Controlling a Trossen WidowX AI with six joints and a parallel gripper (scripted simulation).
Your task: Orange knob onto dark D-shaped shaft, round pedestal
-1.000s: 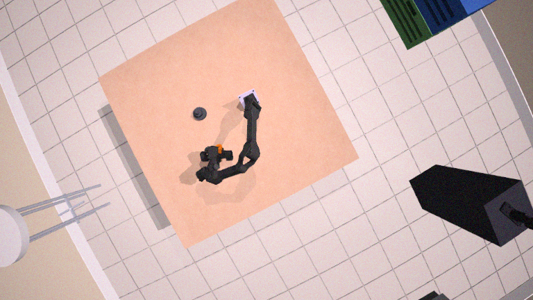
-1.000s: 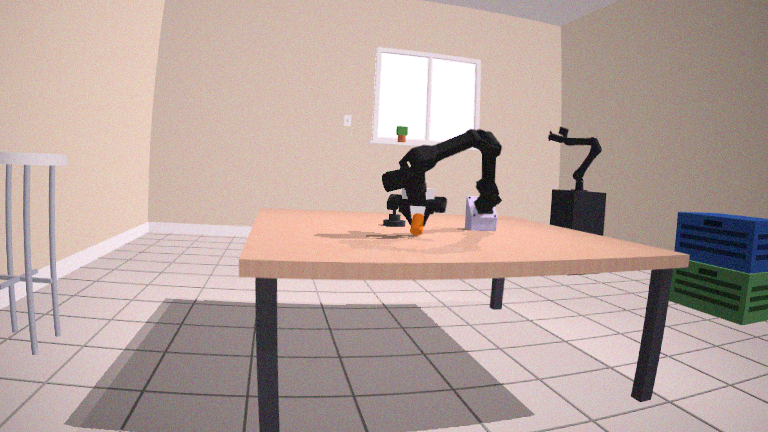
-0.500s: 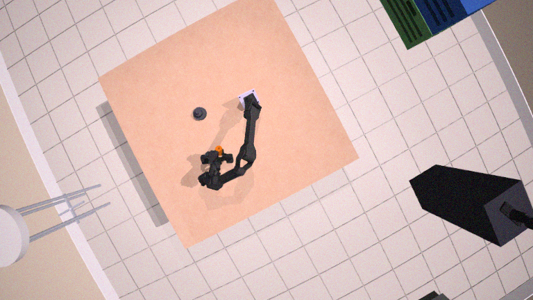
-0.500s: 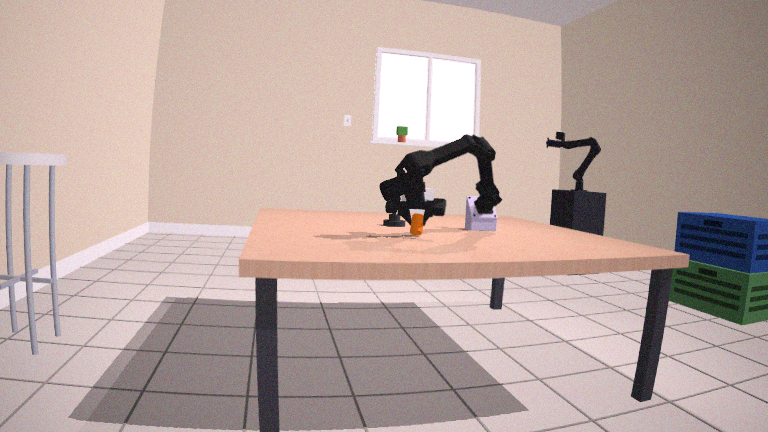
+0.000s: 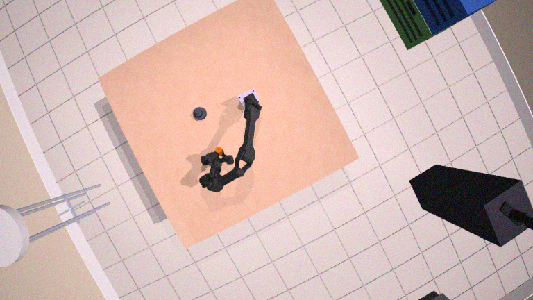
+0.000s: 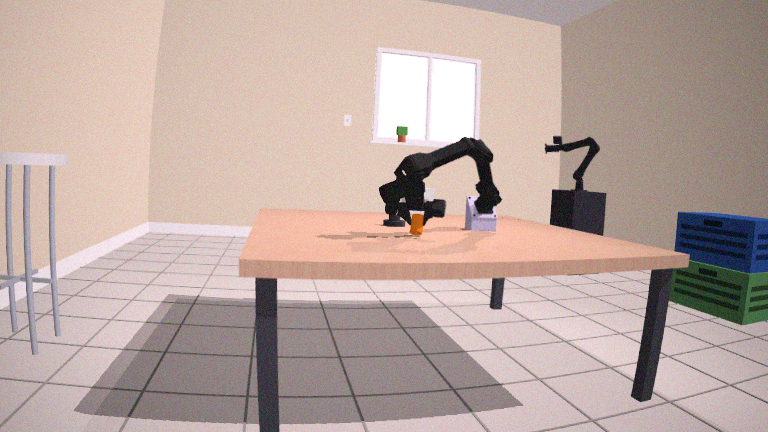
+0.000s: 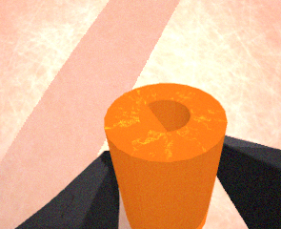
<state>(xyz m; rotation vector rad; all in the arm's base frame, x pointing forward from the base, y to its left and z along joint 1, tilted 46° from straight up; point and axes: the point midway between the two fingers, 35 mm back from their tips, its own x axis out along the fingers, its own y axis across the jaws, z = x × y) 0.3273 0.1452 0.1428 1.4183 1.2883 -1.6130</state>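
Observation:
The orange knob (image 5: 218, 150) (image 6: 416, 225) (image 7: 166, 191) is held between the two dark fingers of my gripper (image 5: 219, 153) (image 6: 416, 219) (image 7: 161, 152), which is shut on it. In the wrist view the knob's end face shows a D-shaped hole, its flat side to the left. In the exterior view the knob hangs low over the table; any small gap below is hard to judge. The dark round pedestal (image 5: 199, 113) (image 6: 393, 223) stands apart from the knob, up and left of it in the top view. The shaft's flat side cannot be seen.
The arm's lavender base block (image 5: 241, 95) (image 6: 481, 224) stands on the wooden table (image 5: 275, 45) (image 6: 317, 246), right of the pedestal. Off the table are a stool (image 5: 10, 237) (image 6: 33, 159), stacked crates (image 5: 432, 1) (image 6: 719, 240) and a second arm on a black stand (image 5: 452, 198) (image 6: 577, 209).

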